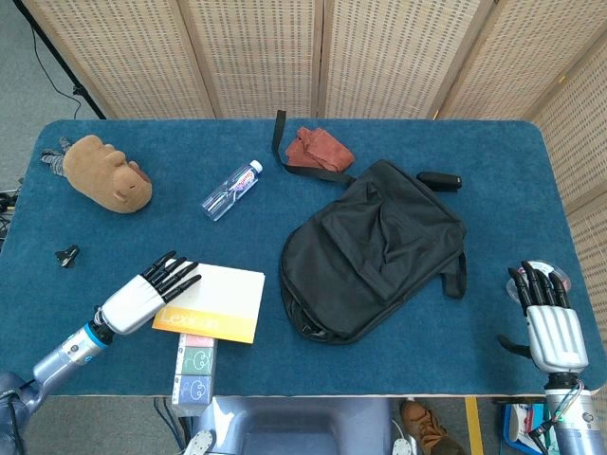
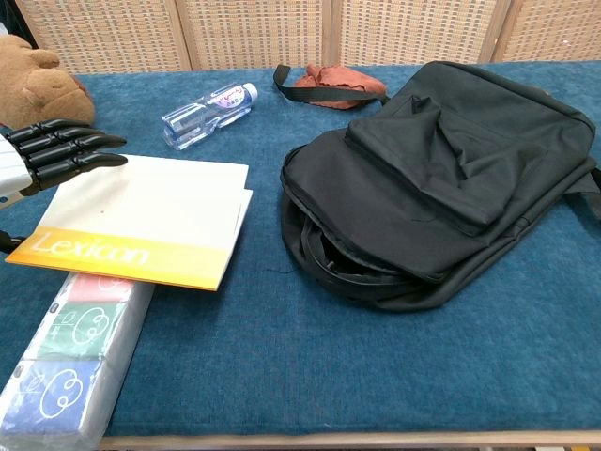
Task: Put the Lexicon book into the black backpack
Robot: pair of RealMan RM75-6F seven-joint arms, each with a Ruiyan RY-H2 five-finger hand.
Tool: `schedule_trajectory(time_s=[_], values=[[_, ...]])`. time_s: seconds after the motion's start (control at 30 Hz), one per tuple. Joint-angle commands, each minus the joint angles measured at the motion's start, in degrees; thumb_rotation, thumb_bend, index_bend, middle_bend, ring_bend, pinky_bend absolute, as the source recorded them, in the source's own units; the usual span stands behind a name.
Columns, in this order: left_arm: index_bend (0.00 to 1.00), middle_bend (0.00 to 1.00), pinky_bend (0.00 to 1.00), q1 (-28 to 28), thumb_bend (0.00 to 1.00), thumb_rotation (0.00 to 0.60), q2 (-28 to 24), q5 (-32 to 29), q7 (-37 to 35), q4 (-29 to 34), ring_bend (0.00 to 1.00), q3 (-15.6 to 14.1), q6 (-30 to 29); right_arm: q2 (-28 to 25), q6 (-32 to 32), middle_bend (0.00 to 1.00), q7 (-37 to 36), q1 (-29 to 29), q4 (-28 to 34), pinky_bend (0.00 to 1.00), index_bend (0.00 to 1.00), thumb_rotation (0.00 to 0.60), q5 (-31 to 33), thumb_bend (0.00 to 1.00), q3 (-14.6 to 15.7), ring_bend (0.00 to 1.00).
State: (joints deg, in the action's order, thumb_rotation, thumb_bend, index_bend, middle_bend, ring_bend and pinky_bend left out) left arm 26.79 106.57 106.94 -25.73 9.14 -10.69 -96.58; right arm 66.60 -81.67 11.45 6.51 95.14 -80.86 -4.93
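Note:
The Lexicon book [image 1: 213, 303], white with a yellow band, lies at the front left with its near edge on a tissue pack [image 1: 194, 370]. My left hand [image 1: 142, 294] is at the book's left edge. In the chest view its fingers [image 2: 66, 150] lie straight over the cover [image 2: 150, 221] and the thumb shows under the edge. The black backpack [image 1: 375, 246] lies flat at centre right, its zipped mouth [image 2: 347, 263] gaping toward the book. My right hand [image 1: 548, 318] rests at the front right corner, fingers straight, holding nothing.
A brown plush toy [image 1: 106, 172] sits at the back left, with a small water bottle [image 1: 232, 190] right of it. A red cloth [image 1: 318, 149] and a strap lie behind the backpack, a black case [image 1: 439, 180] at its far corner. A small black clip [image 1: 66, 254] lies at the left.

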Motion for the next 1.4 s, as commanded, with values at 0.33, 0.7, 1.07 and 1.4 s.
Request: schedule_trajectory(time_s=[0.33,0.7,1.07,1.4], values=[[0.51,0.34,0.46,0.4,0.54,0.6,0.4,0.1,0.5,-0.1,0.34,-1.4,-1.4,-0.8,0.6,0.0,-0.2,0.0,0.6,0.0,0.0,0.6,-0.1,0.0,0.4,0.0],[0.78,0.6,0.65,0.1,0.62,0.6,1.1,-2.1,-2.1,-0.5,0.56,0.0,-5.1,-1.1,0.9,0.0,0.1,0.1,1.1,0.0,0.0,0.6,-0.3,0.0,0.8,0.0],[0.85,0.68,0.7,2.6,0.66,0.6,1.3,-7.3,-4.8,0.5,0.62,4.9,-7.2,-1.8,3.9,0.0,-1.5,1.6,1.0,0.0,0.0,0.6,-1.0,0.0,1.2,0.0],[0.86,0.68,0.7,8.7,0.66,0.6,-2.0,-10.3,-3.6,2.3,0.62,8.7,-9.6,-5.8,15.3,0.0,-5.9,9.4,4.3,0.0,0.0,0.6,-2.5,0.0,0.2,0.0]])
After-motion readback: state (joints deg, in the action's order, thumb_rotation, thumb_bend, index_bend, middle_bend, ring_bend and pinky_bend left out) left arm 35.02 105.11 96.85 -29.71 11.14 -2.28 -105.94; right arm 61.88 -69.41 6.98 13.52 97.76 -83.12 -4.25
